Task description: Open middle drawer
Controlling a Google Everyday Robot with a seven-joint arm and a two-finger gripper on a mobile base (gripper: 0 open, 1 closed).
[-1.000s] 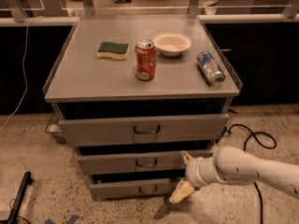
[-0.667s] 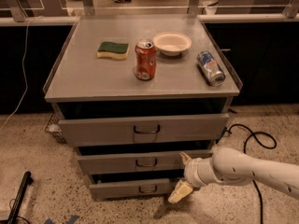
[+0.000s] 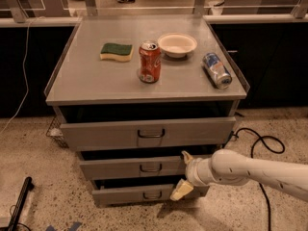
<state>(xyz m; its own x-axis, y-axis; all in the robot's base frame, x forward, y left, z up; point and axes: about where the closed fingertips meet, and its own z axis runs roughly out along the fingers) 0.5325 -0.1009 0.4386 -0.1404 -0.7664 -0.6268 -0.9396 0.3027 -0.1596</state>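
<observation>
- The middle drawer [image 3: 120, 168] lies between the top and bottom fronts, below the worktop [image 3: 96, 83].
- The gripper [image 3: 184, 173] is at its right end, fingers [image 3: 181, 190] spread, one above and one below the panel.

The grey surface [image 3: 91, 83] is carrying four things. A green-and-yellow sponge [image 3: 116, 51] is lying flat toward the back left. A red can [image 3: 149, 61] is standing upright near the middle, and a white bowl [image 3: 177, 44] is sitting just behind it to the right. A blue can [image 3: 217, 70] is lying on its side near the right edge. The hand [image 3: 184, 173] is hanging below, at the right end of the middle drawer [image 3: 125, 168], fingers spread.
</observation>
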